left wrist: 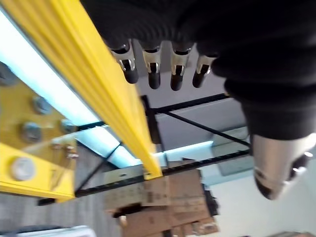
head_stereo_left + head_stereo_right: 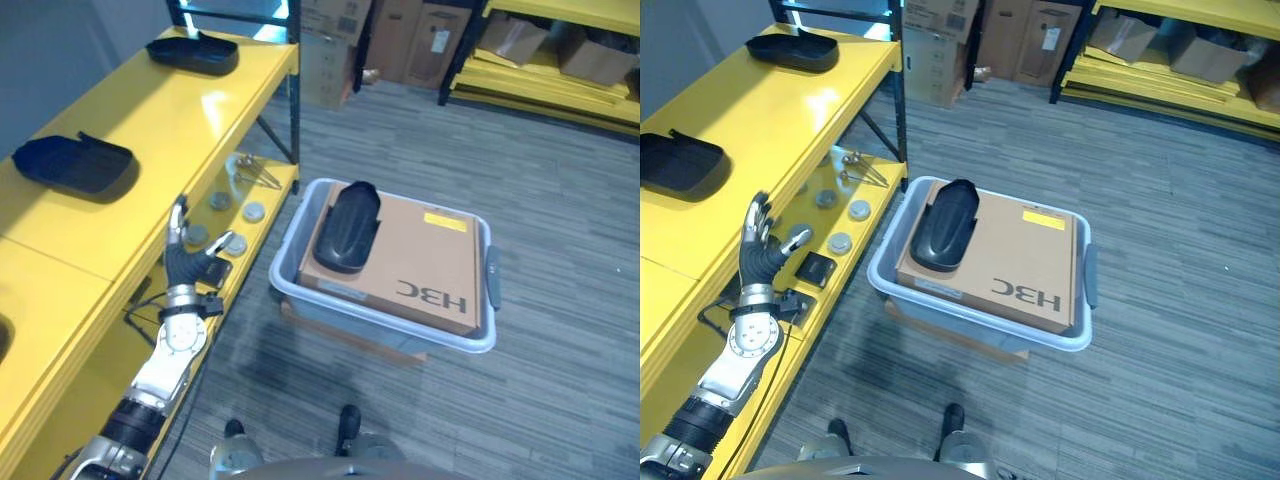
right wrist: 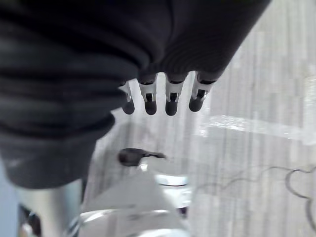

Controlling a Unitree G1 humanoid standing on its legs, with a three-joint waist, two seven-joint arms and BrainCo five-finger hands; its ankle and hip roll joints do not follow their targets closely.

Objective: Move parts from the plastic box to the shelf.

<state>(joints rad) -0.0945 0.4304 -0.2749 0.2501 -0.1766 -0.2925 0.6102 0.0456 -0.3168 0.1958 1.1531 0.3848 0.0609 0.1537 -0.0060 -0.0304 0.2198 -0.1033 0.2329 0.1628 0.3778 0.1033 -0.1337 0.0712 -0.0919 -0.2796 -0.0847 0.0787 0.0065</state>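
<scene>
I see two black parts (image 2: 72,163) already on the yellow shelf (image 2: 170,120) top. My left hand (image 2: 182,255) hangs empty at its front edge, fingers straight — one part (image 2: 348,226) left on the cardboard in the plastic box (image 2: 484,335). Right hand (image 3: 163,98) relaxed, empty.

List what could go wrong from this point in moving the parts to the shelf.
1. The left hand is open beside the shelf edge, above small round parts on the lower level; a careless swing could knock them off.
2. The remaining black part rests loose on a cardboard box in the plastic box, overhanging its edge; it could slip when grasped.
</scene>
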